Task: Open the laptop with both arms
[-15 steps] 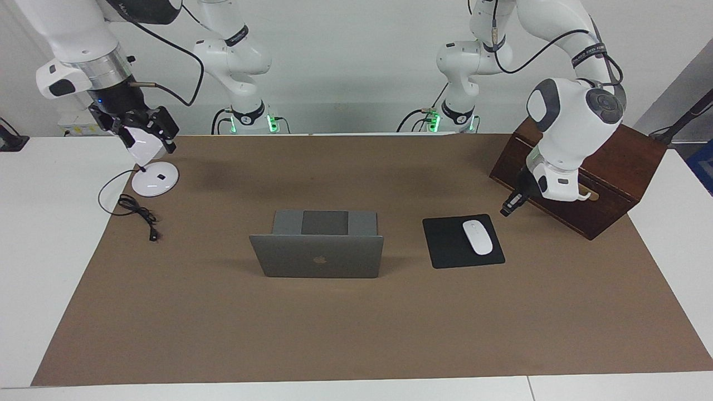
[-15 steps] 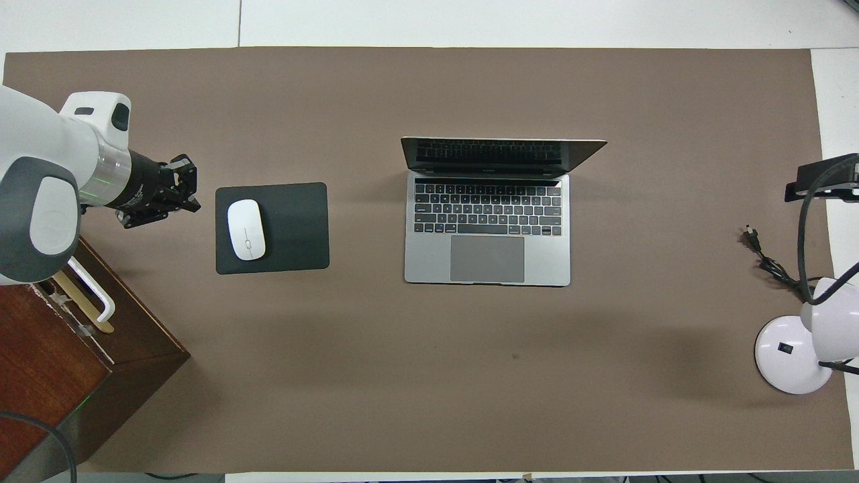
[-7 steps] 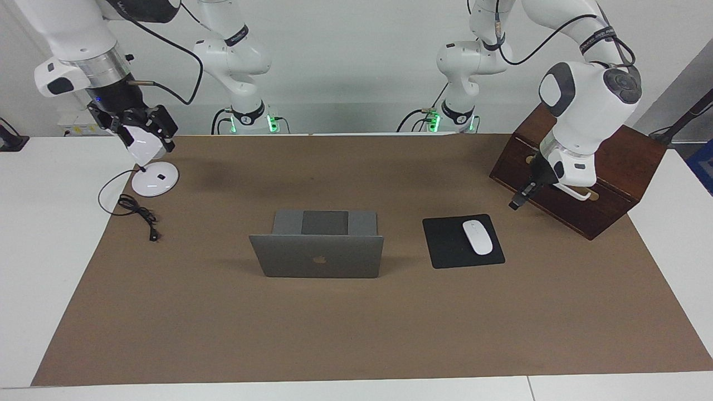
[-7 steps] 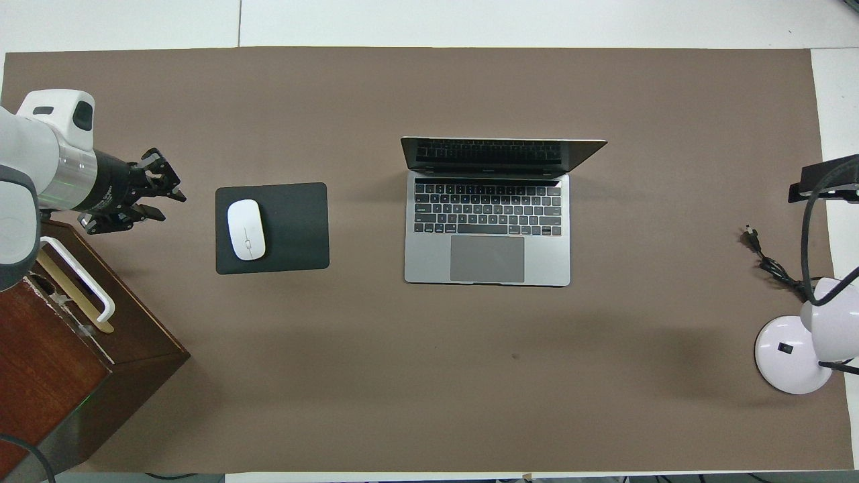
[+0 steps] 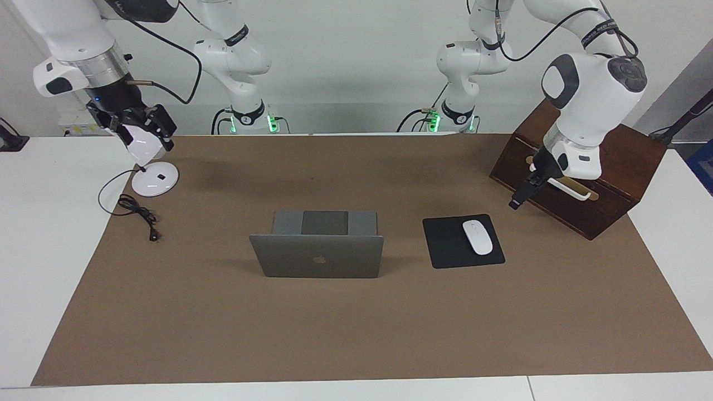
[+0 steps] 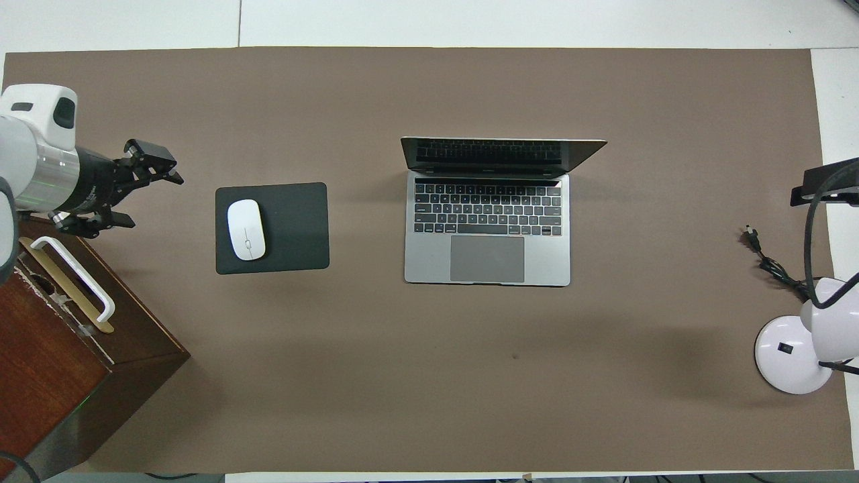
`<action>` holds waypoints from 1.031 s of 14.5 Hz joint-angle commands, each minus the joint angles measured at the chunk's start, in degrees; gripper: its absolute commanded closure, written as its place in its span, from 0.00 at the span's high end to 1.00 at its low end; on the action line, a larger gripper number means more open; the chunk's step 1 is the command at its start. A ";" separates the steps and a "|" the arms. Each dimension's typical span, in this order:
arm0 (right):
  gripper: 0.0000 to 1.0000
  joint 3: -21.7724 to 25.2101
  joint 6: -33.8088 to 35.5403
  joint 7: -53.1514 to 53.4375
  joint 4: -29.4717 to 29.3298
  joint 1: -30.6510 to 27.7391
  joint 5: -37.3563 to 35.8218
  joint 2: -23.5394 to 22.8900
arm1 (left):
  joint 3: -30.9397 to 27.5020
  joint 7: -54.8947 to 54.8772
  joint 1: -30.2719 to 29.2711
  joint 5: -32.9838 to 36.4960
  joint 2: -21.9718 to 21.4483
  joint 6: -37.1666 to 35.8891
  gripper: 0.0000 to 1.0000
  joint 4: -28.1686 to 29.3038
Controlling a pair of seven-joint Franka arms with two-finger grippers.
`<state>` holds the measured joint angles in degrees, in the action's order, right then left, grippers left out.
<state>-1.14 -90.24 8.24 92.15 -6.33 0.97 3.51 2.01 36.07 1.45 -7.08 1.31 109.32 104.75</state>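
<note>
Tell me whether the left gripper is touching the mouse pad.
Apart. The overhead view shows bare brown mat between the left gripper and the mouse pad; its fingers stand open, holding nothing.

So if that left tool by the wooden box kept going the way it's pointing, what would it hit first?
Probably the brown table cover just short of the mouse pad; the left tool slants down toward it. Depth is unclear.
</note>
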 commanded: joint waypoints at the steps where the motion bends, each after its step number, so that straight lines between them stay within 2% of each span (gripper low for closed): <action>1: 1.00 -0.62 1.12 -2.09 -0.21 -1.05 -1.23 0.62 | 0.11 -5.12 -1.71 0.49 -3.24 -3.32 1.00 0.20; 8: 1.00 -0.44 0.07 -6.74 -0.21 -1.05 -2.80 0.62 | 0.19 -18.04 -1.44 7.17 -2.80 -13.51 1.00 -6.21; 11: 1.00 -0.44 -0.46 -8.68 -0.21 -1.05 -3.08 0.62 | -0.24 -19.29 -0.75 6.99 -3.42 -14.49 1.00 -5.00; 15: 1.00 -0.36 -1.78 -11.23 -0.21 -1.05 -3.34 0.62 | -1.13 -18.76 4.70 6.99 -3.15 -14.40 1.00 -4.82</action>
<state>-0.89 -91.28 -0.72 91.83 -6.41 -1.27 3.59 1.89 17.54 2.96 -1.20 -1.96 95.88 100.01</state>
